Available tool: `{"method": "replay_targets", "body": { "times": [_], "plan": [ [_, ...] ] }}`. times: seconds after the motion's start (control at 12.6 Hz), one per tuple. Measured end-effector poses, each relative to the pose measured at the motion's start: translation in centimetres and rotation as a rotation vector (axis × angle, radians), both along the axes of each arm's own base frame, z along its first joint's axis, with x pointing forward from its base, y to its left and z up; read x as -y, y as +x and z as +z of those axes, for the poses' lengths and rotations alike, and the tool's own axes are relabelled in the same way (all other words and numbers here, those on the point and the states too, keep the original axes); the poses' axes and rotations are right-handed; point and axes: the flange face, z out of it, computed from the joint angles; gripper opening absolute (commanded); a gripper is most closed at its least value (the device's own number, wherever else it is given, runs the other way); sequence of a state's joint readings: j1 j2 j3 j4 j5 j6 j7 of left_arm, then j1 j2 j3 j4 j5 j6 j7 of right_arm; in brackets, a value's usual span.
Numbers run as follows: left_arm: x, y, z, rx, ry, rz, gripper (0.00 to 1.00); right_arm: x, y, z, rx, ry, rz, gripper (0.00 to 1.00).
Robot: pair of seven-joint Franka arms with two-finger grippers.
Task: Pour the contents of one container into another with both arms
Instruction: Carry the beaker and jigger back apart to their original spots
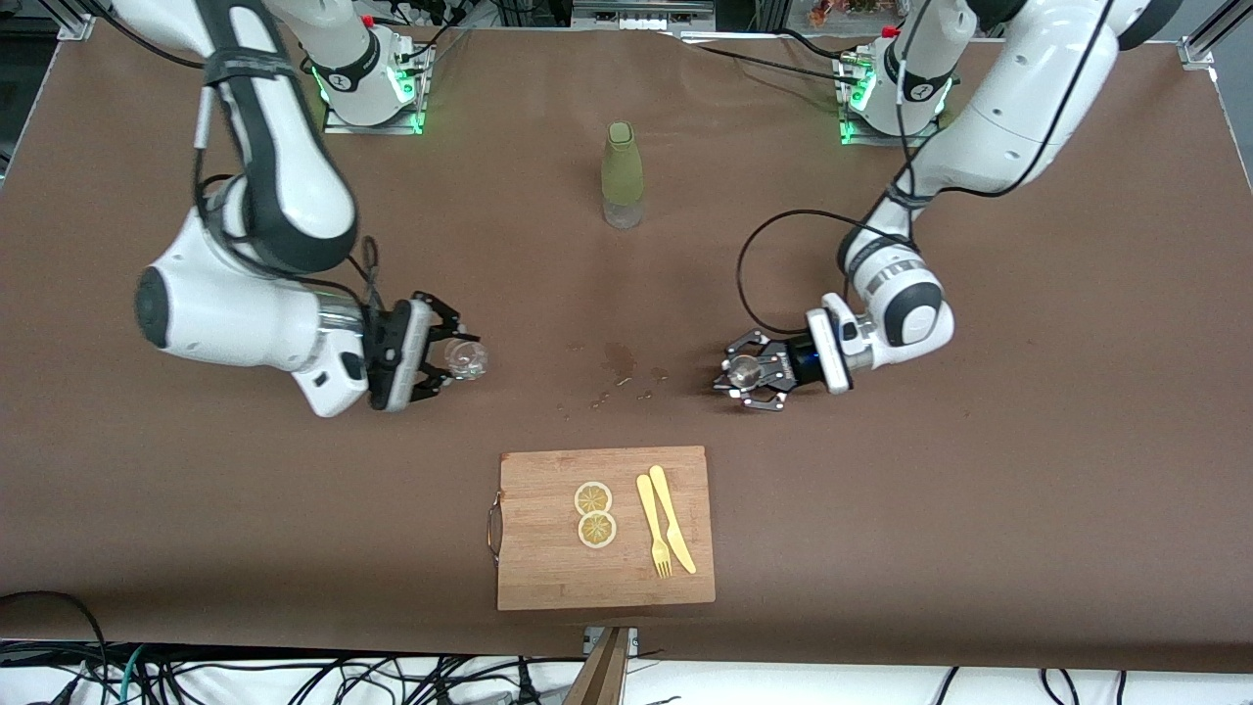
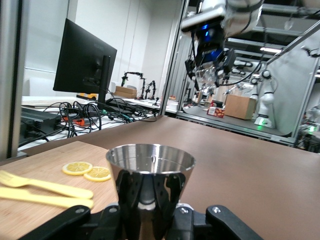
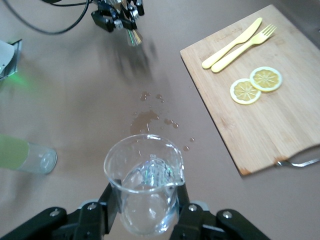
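Note:
My left gripper (image 1: 741,375) is shut on the small steel jigger (image 1: 746,370), low over the brown table toward the left arm's end. In the left wrist view the jigger (image 2: 150,172) stands upright, and the black fingers (image 2: 117,200) clamp its waist. My right gripper (image 1: 452,354) is shut on the tiny clear glass cup (image 1: 468,359) over the table toward the right arm's end. In the right wrist view the cup (image 3: 145,185) has a pour lip, and the fingers (image 3: 97,210) press on both its sides. The two containers are well apart.
Wet drops (image 1: 617,367) mark the table between the grippers. A tall olive-green bottle (image 1: 623,176) stands farther from the front camera. A wooden cutting board (image 1: 548,578), nearer the camera, carries two lemon slices (image 1: 594,514) and a yellow knife and fork (image 1: 666,534).

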State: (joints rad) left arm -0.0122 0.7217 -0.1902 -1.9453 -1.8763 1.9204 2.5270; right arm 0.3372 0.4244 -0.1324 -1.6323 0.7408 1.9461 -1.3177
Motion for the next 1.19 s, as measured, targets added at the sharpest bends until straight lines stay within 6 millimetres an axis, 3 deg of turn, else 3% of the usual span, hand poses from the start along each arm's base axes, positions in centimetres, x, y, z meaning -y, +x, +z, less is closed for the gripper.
{"method": "replay_targets", "body": {
  "times": [0.24, 0.64, 0.95, 1.19],
  "plan": [
    [-7.6, 0.0, 0.1, 0.021, -0.027, -0.049, 0.0, 6.4, -1.1, -2.0, 0.046, 0.096, 0.01, 0.28],
    [-18.2, -1.3, 0.3, 0.042, -0.04, -0.119, 0.0, 17.8, -5.8, -9.0, 0.158, 0.241, 0.037, 0.28],
    [-23.2, -2.8, 0.0, 0.036, -0.028, -0.159, 0.0, 25.5, -8.5, -13.5, 0.246, 0.255, 0.068, 0.28],
    [-26.5, -3.9, -0.7, 0.028, -0.01, -0.205, 0.0, 27.7, -9.2, -16.9, 0.292, 0.285, 0.069, 0.28]
  ]
}}
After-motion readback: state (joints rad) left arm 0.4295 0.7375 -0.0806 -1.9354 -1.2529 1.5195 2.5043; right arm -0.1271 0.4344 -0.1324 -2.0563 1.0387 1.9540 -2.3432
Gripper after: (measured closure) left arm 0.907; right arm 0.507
